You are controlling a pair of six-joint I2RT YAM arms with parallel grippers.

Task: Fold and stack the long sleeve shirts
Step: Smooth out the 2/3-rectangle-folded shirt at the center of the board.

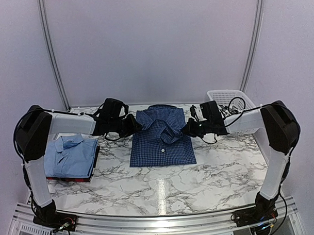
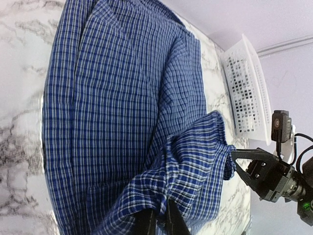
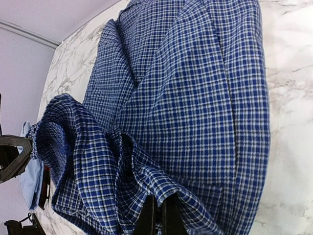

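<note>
The navy fine-check button-up shirt (image 1: 163, 143) lies at the centre of the table with its collar toward 12 o'clock. Its soft woven body is folded into a neat rectangle. Both claws are pinched tight on a lifted, rumpled band of its cloth, the left claw (image 2: 159, 219) from 9 o'clock and the right claw (image 3: 156, 216) from 3 o'clock (which part of the shirt this band is, I cannot tell).

From above I see only the black wrists meeting the fabric. Each wrist view shows its own fingertips close together on the check weave, with the other claw at the band's far end.

At 9 o'clock a folded plain light blue shirt (image 1: 70, 154) rests on a dark red cloth edge (image 1: 71, 178). A white plastic lattice basket (image 1: 228, 98) stands at 2 o'clock. The glossy white marble-patterned tabletop (image 1: 164, 187) has grey veins, and pale lilac walls (image 1: 154, 45) enclose it.
</note>
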